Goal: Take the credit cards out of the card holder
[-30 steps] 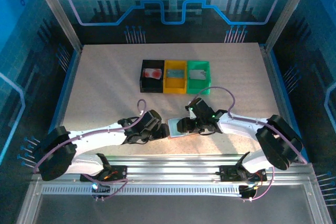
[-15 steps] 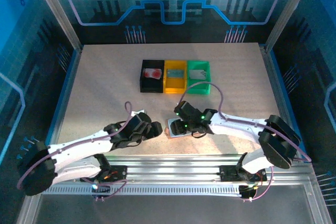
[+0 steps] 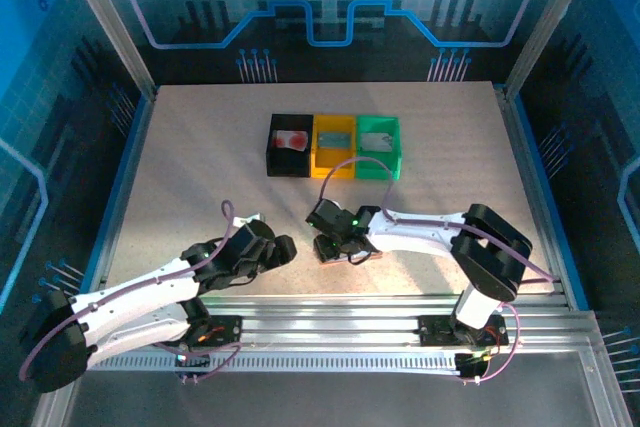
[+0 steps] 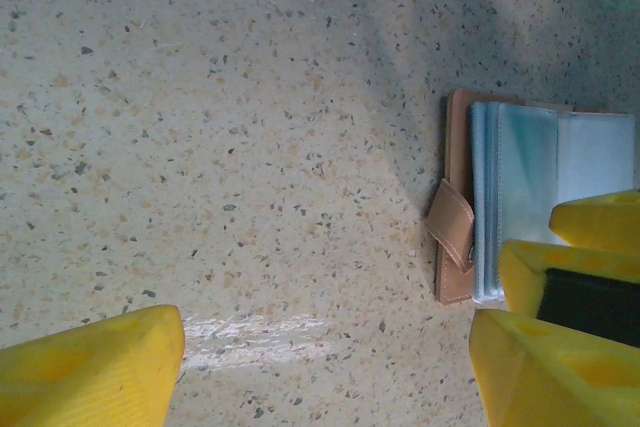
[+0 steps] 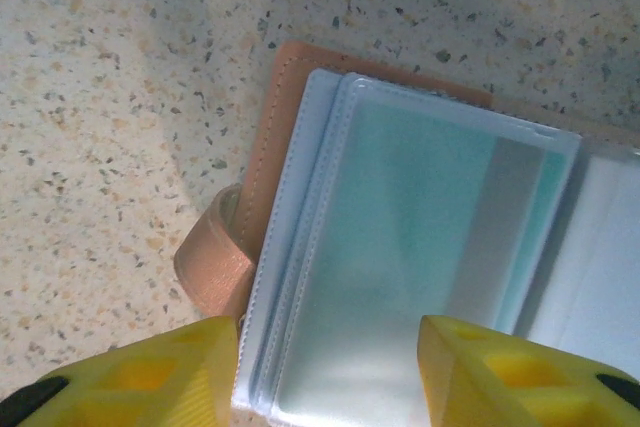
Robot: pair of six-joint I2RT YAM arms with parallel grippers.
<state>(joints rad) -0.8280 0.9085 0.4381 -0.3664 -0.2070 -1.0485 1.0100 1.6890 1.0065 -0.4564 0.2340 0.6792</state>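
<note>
Withdrawal of the left claw (image 3: pixel 280 247) is the main change. A second ago it was set close against the card holder (image 5: pixel 285 97) from the left. It has since been drawn back toward the near left of the table (image 3: pixel 200 167), so that a bare strip of table is now seen between the two. Its fingers (image 4: pixel 90 367) are spread wide and nothing is held between them.

Over the same second the right claw (image 5: pixel 328 372) has been swung leftward. The holder is now found near the front edge and well apart from the row of bins (image 3: pixel 333 169). Whether it was dragged at all cannot be told.

The holder lies open and flat, with its strap tab (image 5: pixel 205 262) hanging off the outer edge. The right claw's fingers (image 5: pixel 130 377) are apart, one just off the left edge of the clear sleeve (image 5: pixel 300 247) and the other over it. Nothing is clamped, and contact with the sleeve cannot be confirmed. The teal-green card (image 5: pixel 420 217) is seen inside the sleeve. A reddish item (image 3: pixel 291 139) lies in the black bin (image 3: pixel 275 162); it is judged likely to be the other card, though it is too small to be sure.

The task is therefore judged part done. The holder is no longer steadied from the left, so the teal-green card would have to be worked out by the right claw alone, and the light holder may be slid along rather than emptied.
</note>
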